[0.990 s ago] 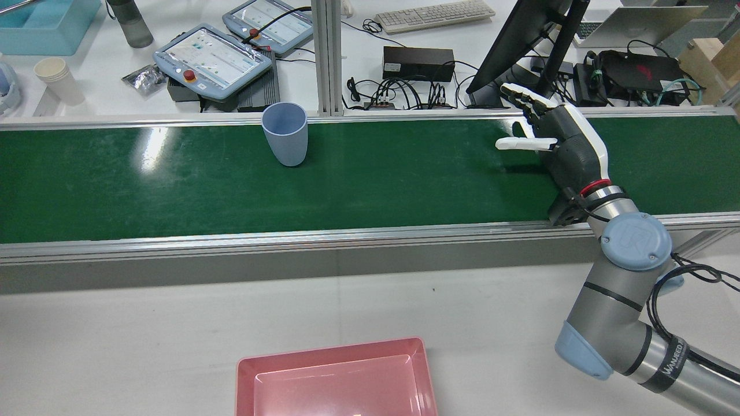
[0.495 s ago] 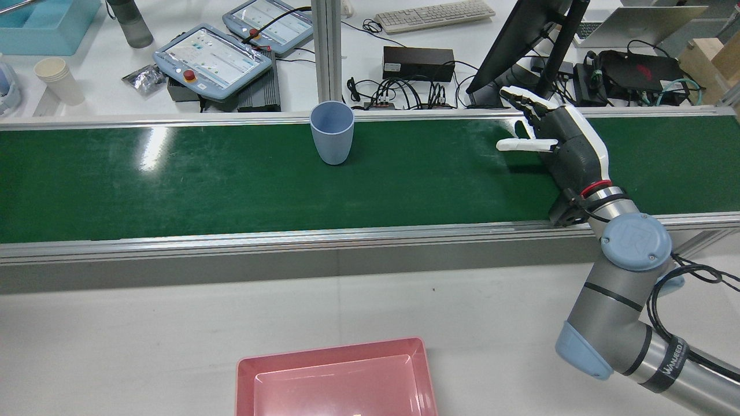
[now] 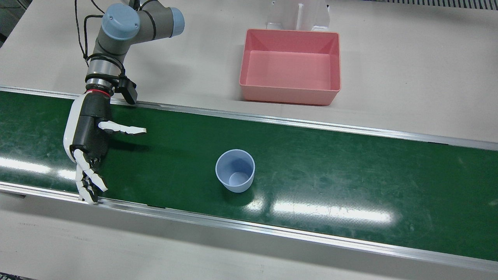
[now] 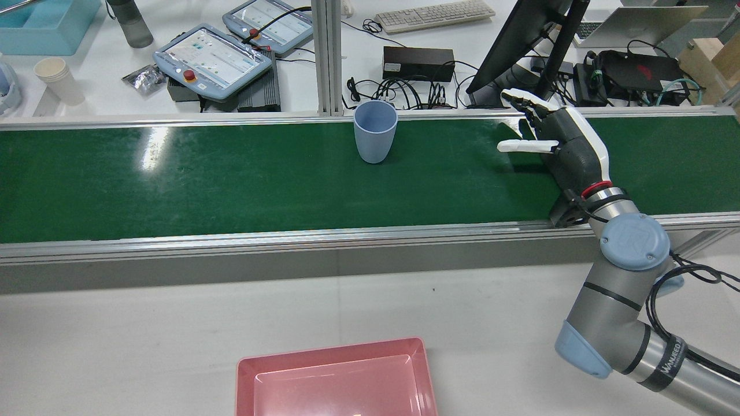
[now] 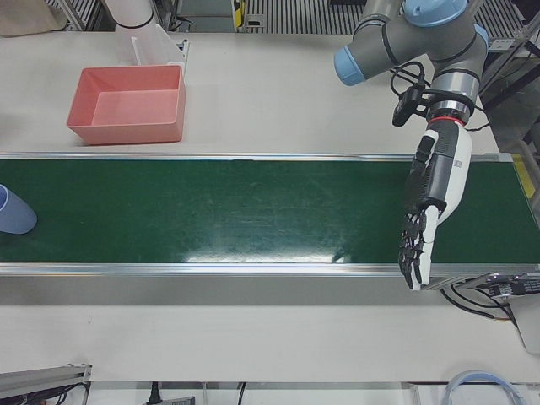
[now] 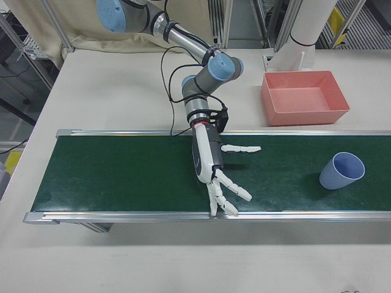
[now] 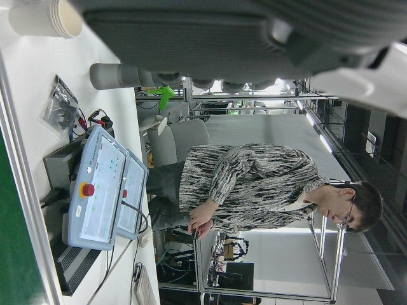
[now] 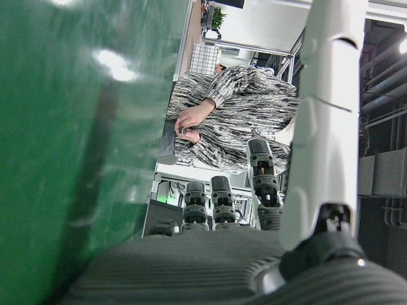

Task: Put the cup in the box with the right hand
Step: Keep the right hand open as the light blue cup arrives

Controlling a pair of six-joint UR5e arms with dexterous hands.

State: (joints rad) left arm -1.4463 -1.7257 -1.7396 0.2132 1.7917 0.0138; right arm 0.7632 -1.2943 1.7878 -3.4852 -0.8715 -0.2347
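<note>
A light blue cup (image 4: 376, 132) stands upright on the green conveyor belt (image 4: 173, 185), close to its far rail; it also shows as the cup (image 3: 235, 171), (image 6: 342, 171) and, cut by the frame edge, (image 5: 13, 211). My right hand (image 4: 558, 144) hovers over the belt to the cup's right, open, fingers spread, thumb pointing toward the cup, a clear gap between them; it is the right hand (image 3: 87, 144), (image 6: 211, 165). The pink box (image 4: 329, 352) sits empty on the white table; box (image 3: 290, 95), (image 5: 126, 131). My left hand (image 5: 426, 211) hangs open over the belt's other end.
Aluminium rails (image 4: 289, 237) border the belt. Behind it stand teach pendants (image 4: 211, 60), a keyboard (image 4: 433, 14), a monitor (image 4: 520, 40), cables and paper cups (image 4: 58, 81). A seated person (image 7: 254, 184) is beyond the desk.
The cup has travelled along the belt toward my right hand, to the right in the rear view. The right hand has barely shifted and stays open.
</note>
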